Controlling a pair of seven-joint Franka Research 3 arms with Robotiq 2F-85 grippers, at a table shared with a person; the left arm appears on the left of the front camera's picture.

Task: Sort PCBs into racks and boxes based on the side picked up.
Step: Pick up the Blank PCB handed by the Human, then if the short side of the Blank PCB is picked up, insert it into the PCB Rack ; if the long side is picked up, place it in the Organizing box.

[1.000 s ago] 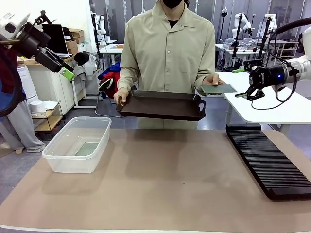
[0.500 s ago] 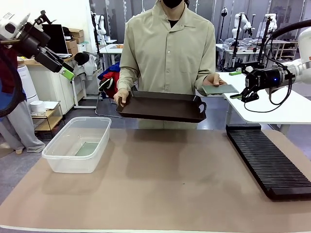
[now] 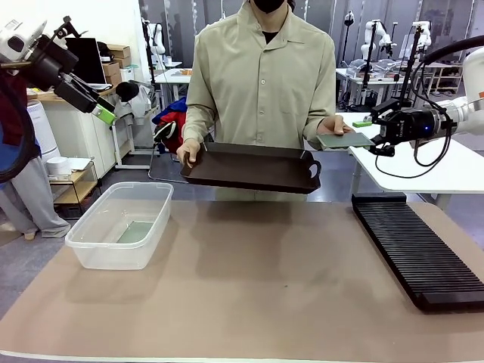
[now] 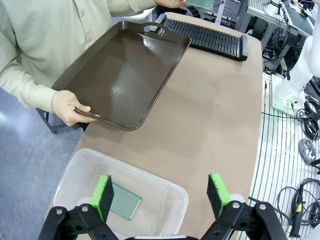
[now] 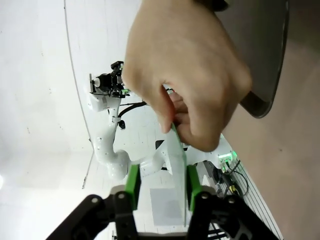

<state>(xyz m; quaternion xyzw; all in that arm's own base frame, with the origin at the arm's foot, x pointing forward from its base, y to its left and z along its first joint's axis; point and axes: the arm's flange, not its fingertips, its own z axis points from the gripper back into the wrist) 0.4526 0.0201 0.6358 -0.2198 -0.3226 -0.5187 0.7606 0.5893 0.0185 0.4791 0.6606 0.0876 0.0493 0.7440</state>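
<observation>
Upper right, the right end effector (image 3: pixel 376 136) is closing on the free edge of the PCB (image 3: pixel 344 140) in the person's hand (image 3: pixel 333 126). The board looks thin, stiff and light. Left end effector (image 4: pixel 162 195) wide open, empty.

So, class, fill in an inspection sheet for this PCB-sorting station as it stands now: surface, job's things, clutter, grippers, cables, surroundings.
Surface: table, brown covering, flat.
Job's things: clear tub at the left, with the boxed PCB lying flat inside; black rack at the right, no board seen in its slots; offered PCB held out level in the person's hand.
Clutter: dark brown tray, held by the person over the far edge, nothing on it.
Grippers: left gripper open, raised high at the left; right gripper closing on the offered PCB.
Cables: black hose arcs over the right arm; loose cables on the floor.
Surroundings: white side table behind the right arm.
</observation>
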